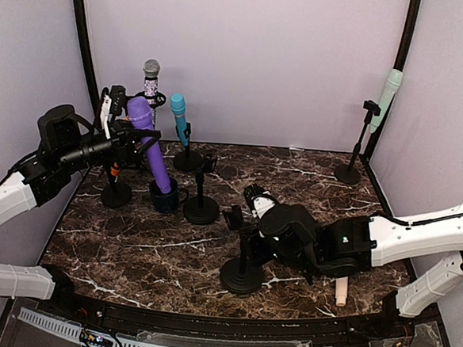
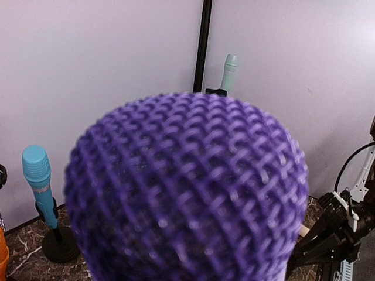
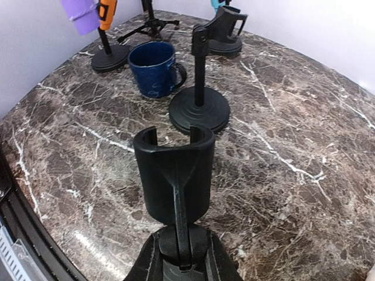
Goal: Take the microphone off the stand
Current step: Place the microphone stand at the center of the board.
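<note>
A purple microphone (image 1: 151, 144) is tilted in the air at the back left, with my left gripper (image 1: 139, 138) shut on its body below the head. Its mesh head (image 2: 187, 193) fills the left wrist view and hides the fingers. Its lower end (image 3: 80, 14) hangs clear of the table, in front of a blue mug (image 3: 153, 70). At the front centre my right gripper (image 3: 181, 266) is shut on the neck of a black stand (image 1: 241, 276), just under its empty clip (image 3: 174, 175).
A second empty stand (image 1: 201, 208) is beside the blue mug (image 1: 166, 198). A sparkly microphone (image 1: 151, 76), a teal one (image 1: 180, 118) and a mint one (image 1: 390, 89) sit on stands at the back. A beige cylinder (image 1: 340, 292) lies front right.
</note>
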Robot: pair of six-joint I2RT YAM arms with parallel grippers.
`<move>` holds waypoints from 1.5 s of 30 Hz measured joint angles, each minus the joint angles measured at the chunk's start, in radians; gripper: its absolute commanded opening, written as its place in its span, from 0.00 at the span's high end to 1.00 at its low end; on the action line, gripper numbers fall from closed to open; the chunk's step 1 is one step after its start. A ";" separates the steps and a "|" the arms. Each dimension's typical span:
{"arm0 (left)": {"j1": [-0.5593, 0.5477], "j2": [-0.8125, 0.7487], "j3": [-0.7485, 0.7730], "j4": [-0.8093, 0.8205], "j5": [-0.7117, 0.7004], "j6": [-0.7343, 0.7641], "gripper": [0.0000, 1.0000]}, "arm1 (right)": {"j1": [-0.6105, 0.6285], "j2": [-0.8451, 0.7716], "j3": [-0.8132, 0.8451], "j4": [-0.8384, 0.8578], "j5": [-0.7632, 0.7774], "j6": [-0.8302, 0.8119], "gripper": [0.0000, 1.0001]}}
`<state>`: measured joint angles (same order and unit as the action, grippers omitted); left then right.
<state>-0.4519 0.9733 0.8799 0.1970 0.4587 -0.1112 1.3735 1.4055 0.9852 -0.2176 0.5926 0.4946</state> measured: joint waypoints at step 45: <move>0.000 -0.097 -0.238 -0.208 0.088 -0.038 0.99 | -0.382 0.275 0.160 0.383 -0.092 -0.250 0.25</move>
<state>-0.4519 0.8761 0.6415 -0.0113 0.5465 -0.1490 0.9916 1.6802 1.1450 0.1658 0.5011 0.2447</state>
